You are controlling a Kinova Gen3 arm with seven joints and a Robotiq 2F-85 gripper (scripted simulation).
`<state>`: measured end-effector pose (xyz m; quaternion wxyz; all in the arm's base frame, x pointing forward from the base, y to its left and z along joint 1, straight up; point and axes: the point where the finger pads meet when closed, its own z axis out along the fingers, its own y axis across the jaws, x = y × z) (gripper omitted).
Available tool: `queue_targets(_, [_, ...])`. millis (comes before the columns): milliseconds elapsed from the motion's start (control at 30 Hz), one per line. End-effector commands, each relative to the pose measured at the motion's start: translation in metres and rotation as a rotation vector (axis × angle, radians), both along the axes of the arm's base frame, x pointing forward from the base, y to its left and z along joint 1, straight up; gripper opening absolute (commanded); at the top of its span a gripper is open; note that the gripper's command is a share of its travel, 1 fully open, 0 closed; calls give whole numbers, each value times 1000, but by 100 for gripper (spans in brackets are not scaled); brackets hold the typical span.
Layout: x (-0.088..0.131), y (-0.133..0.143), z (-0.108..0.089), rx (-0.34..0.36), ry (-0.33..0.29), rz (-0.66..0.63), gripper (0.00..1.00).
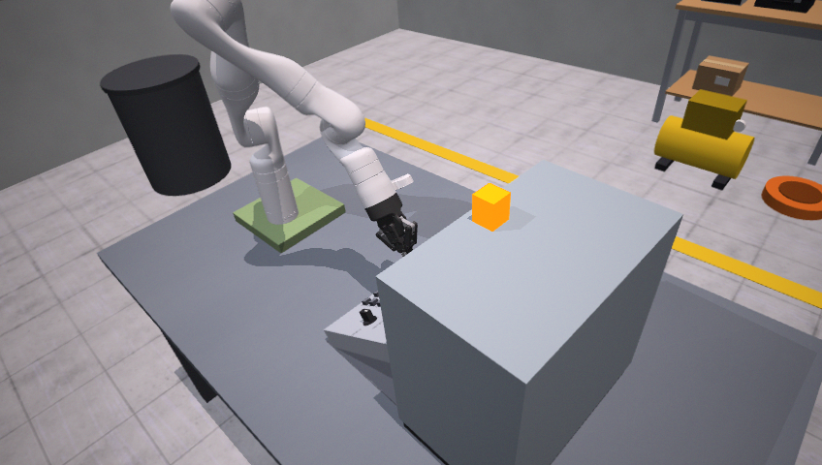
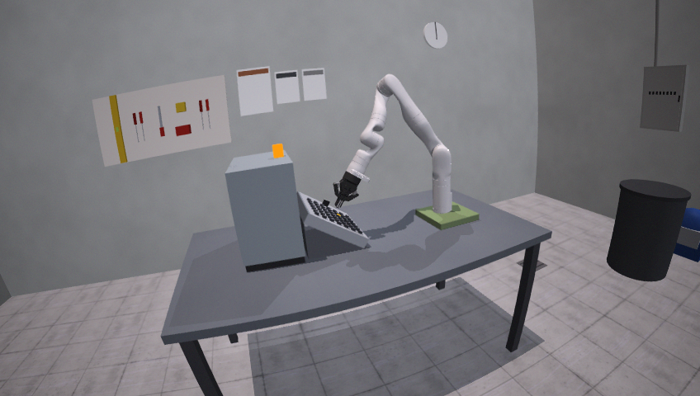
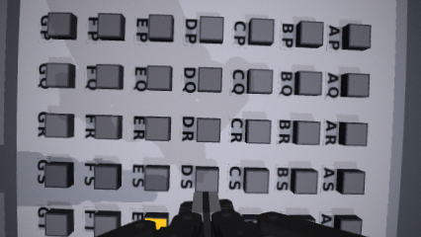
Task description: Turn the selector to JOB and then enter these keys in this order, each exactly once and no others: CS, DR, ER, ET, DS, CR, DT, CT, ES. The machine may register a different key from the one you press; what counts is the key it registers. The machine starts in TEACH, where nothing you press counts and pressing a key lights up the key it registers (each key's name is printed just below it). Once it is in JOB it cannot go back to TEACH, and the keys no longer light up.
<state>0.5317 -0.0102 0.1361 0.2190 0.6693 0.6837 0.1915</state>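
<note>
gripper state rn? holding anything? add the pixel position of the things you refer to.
Gripper [image 1: 406, 251] [image 2: 338, 205] [image 3: 206, 208]: closed, nothing between the fingers.

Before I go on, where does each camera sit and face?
Top: high beside the table, looking down past the grey cabinet; nearly whole arm, end effector.
Exterior: off the table's long side, facing the tool-board wall; whole arm.
Wrist: on the arm, facing the keys; only fingertips and linkage.
Top and exterior share the orange cube.
</note>
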Motion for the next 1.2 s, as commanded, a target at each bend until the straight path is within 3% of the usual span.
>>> queue_targets(0, [0, -4, 1, -21, 1, 32, 10])
queue_targets(800, [-4, -42, 5, -229, 13, 344, 10])
queue_targets(1167, [-7, -68, 8, -371, 21, 555, 10])
